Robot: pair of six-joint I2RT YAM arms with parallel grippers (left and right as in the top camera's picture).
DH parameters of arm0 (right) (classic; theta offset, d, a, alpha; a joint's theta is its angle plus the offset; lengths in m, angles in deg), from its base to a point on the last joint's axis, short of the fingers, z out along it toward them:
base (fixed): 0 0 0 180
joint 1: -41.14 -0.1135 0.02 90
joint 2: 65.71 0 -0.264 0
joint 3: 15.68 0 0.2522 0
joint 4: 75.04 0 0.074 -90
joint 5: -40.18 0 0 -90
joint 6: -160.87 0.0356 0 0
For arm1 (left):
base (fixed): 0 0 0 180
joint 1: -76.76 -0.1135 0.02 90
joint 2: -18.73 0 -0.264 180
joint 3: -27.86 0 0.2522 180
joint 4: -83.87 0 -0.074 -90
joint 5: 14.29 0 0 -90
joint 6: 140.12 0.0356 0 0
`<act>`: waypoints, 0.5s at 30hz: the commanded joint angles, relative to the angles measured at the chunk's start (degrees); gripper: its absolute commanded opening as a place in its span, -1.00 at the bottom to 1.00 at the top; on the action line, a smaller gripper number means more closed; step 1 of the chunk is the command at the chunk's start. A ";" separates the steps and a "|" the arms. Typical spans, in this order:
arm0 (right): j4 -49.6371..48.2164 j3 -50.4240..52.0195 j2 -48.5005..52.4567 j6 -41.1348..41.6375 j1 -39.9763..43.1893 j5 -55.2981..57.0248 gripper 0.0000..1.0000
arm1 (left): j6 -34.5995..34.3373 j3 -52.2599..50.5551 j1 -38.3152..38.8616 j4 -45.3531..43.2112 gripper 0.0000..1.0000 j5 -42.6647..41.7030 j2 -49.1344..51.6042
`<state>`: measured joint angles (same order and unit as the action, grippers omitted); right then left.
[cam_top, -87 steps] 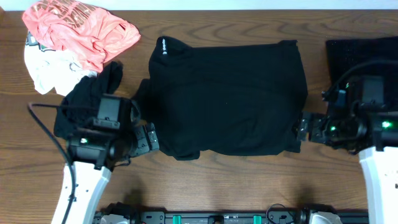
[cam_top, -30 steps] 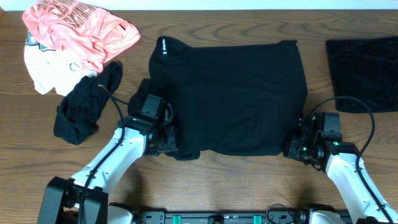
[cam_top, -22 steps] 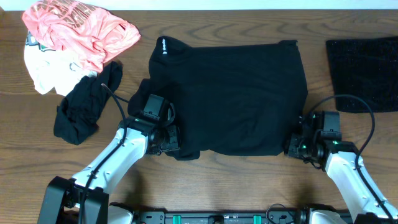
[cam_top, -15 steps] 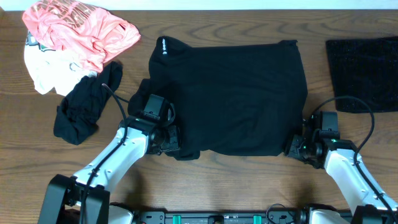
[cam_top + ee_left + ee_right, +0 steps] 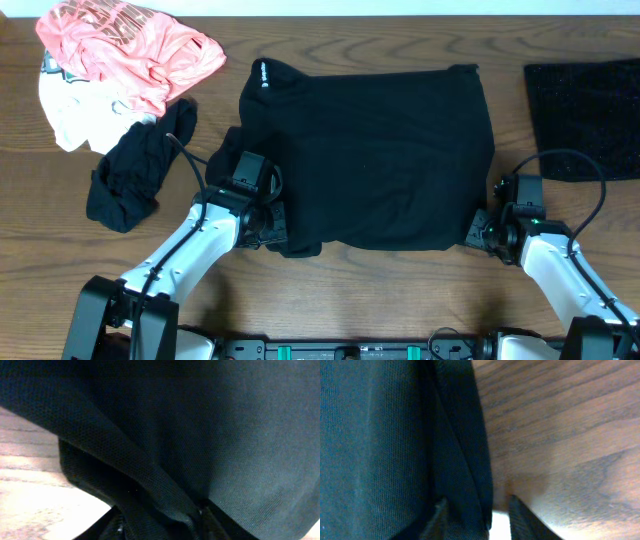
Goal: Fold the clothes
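Wooden counter (image 5: 400,300) lies beneath. A bunched fold of the black shirt (image 5: 370,150) is between the closing left jaws. Its right hem is straddled by the right jaws, though whether it is clamped cannot be told. The shirt is spread flat mid-counter.

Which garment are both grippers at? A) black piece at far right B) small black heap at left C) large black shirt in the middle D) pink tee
C: the left gripper is at the lower left corner of the black shirt, the right gripper at its lower right corner.
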<state>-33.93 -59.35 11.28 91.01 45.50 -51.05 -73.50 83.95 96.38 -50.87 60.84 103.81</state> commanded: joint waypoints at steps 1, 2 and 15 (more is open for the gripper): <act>0.24 1.20 1.88 1.05 -0.26 -2.29 -0.42 | 0.79 -0.61 0.13 0.04 -0.24 -0.11 0.61; 0.02 1.20 1.88 1.05 -0.26 -2.60 -0.50 | 0.76 -0.61 0.13 0.04 -0.30 -0.11 0.59; 4.28 -5.16 0.04 0.37 -0.24 -3.93 -0.97 | 1.79 1.62 0.07 2.62 -0.88 -0.09 -4.48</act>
<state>-31.15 -60.93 11.82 91.67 45.50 -53.83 -72.67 83.95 96.38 -49.58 60.84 102.71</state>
